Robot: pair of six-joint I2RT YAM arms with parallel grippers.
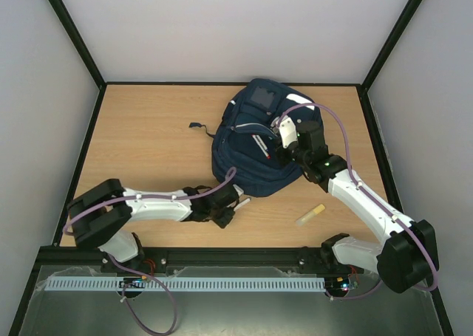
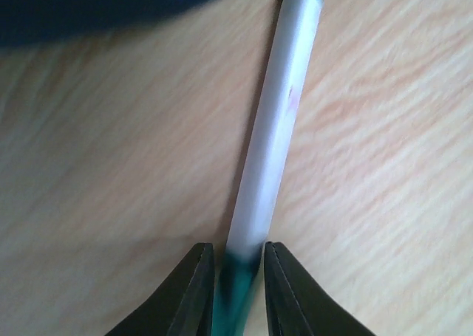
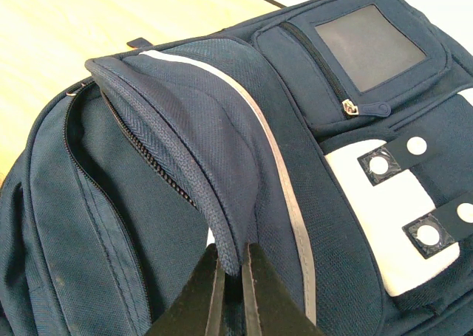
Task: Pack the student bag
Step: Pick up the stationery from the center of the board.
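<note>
Now the left hand [image 2: 238,262] is clamped on the green end of a white pen [image 2: 275,136] lying on the table [image 2: 96,166], beside the bag [image 1: 255,155] at mid-table. The right hand [image 3: 230,266] pinches its flap [image 3: 214,151]; best to lift the pen level and hold that opening wide.

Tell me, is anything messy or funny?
Nothing is spilled or broken. The flap of the student bag sticks up because the right gripper pinches it. A small yellow thing lies loose beside the bag. The left gripper grips a pen.
</note>
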